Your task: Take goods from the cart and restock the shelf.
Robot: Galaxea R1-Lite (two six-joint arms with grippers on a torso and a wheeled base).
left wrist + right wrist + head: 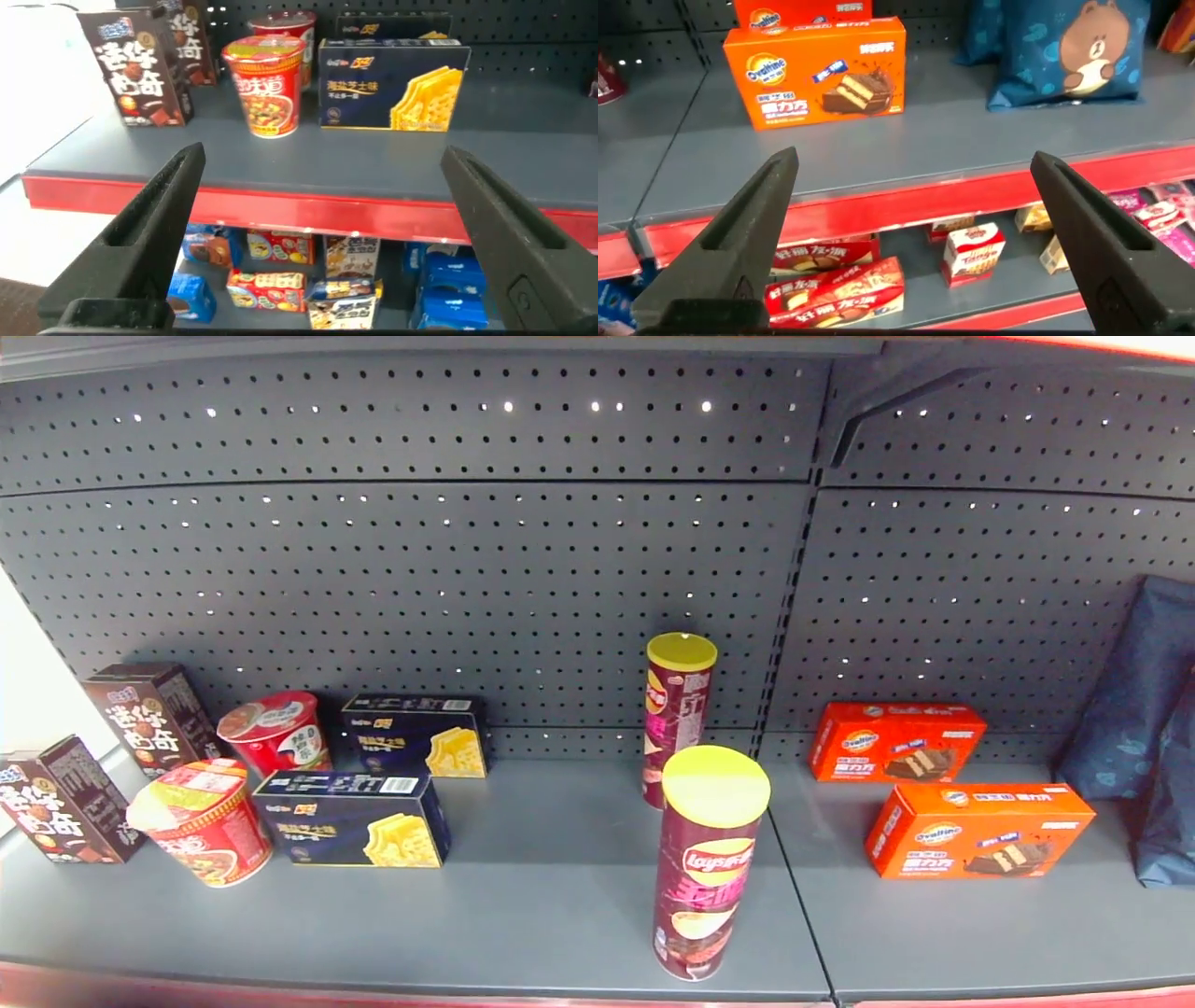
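Observation:
The grey shelf (560, 896) holds two purple chip cans (709, 859) with yellow lids, one behind the other. Two orange cake boxes (976, 829) lie to their right. Navy boxes (355, 817), red cup noodles (205, 821) and dark brown boxes (61, 798) stand on the left. My left gripper (322, 159) is open and holds nothing, in front of the shelf's red edge (308, 201), facing a cup noodle (266, 84) and a navy box (392, 89). My right gripper (915, 161) is open and holds nothing, facing an orange box (817, 70).
Dark blue bags (1139, 709) lean at the shelf's far right; one with a bear print (1074, 51) is in the right wrist view. A lower shelf below the red edge carries packed goods (280, 280) and red boxes (831, 280). Bare shelf floor lies between the navy boxes and the cans.

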